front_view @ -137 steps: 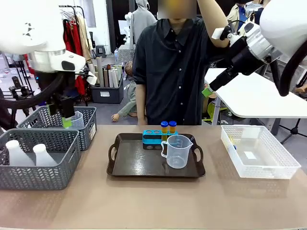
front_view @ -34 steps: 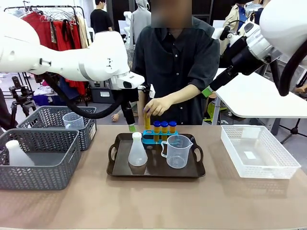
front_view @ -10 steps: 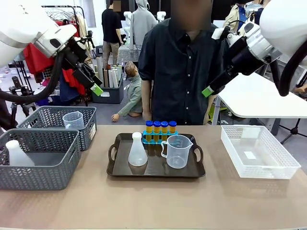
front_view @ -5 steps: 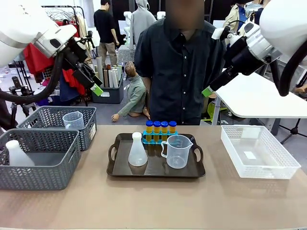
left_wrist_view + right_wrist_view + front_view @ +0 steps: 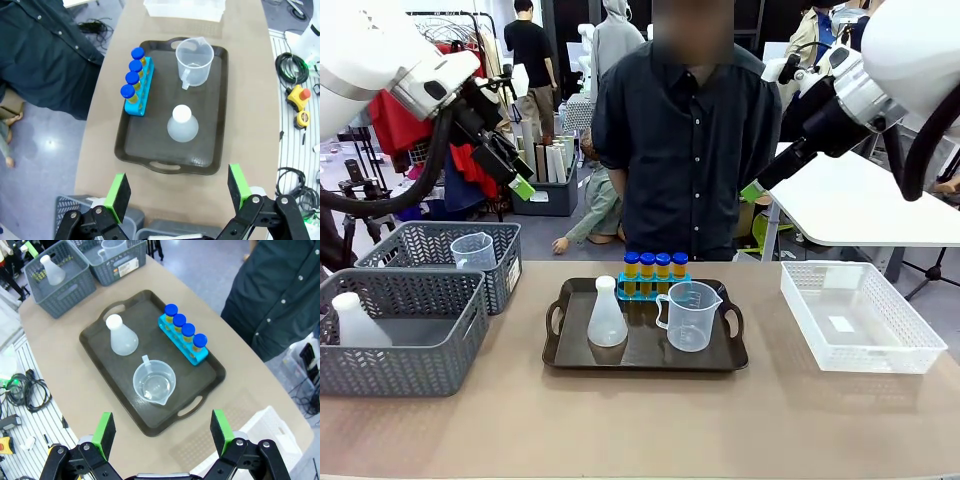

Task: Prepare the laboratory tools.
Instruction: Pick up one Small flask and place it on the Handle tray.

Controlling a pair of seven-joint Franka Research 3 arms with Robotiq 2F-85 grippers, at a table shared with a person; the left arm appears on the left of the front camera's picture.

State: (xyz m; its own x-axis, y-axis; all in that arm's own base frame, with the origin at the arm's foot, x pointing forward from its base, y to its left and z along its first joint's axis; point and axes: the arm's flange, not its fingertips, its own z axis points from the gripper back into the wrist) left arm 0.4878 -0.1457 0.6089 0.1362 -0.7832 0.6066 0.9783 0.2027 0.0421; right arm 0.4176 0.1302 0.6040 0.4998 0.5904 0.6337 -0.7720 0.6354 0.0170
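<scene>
— Tubes done? Did the person add the last one?

— Yes, four blue-capped tubes of yellow liquid [image 5: 655, 271] now fill the rack, mid-frame on the dark tray [image 5: 570, 350], behind the white cone flask [image 5: 607, 314] and clear beaker [image 5: 689, 316].

— Pincers?

— Left pincer [image 5: 176, 194] and right pincer [image 5: 162, 434] both apart, holding nothing. Looks finished.

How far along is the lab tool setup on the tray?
Looks essentially done: four blue-capped tubes stand in the blue rack, with the conical flask and measuring beaker on the dark tray. Nothing is in hand: left gripper and right gripper are open, raised. Nothing obvious left.
</scene>
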